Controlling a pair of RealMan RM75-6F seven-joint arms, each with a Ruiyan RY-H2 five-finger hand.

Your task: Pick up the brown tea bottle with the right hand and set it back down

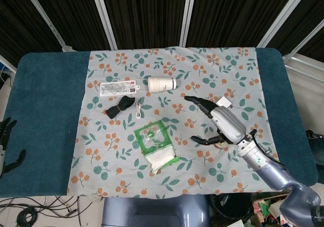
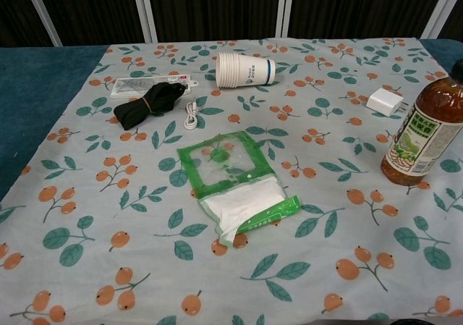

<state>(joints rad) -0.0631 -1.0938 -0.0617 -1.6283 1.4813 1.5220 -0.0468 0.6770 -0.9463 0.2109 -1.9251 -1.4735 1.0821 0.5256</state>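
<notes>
Brown tea bottle point(image 2: 421, 132) stands upright near the right edge of the floral tablecloth point(image 2: 340, 216), its green-and-white label carrying print too small to read. In the head view the right hand point(image 1: 218, 123) hangs over that spot with fingers and thumb spread apart, hiding the bottle beneath it; whether it touches the bottle cannot be told. The left hand point(image 1: 6, 143) hovers over the table's left edge, fingers apart and holding nothing. Near the cloth's far edge a stack of paper cups point(image 2: 244, 70) lies on its side, blue-banded with small unreadable lettering. A white charger point(image 2: 385, 101) sits just behind the bottle; a green-edged plastic bag point(image 2: 235, 184) lies mid-cloth.
</notes>
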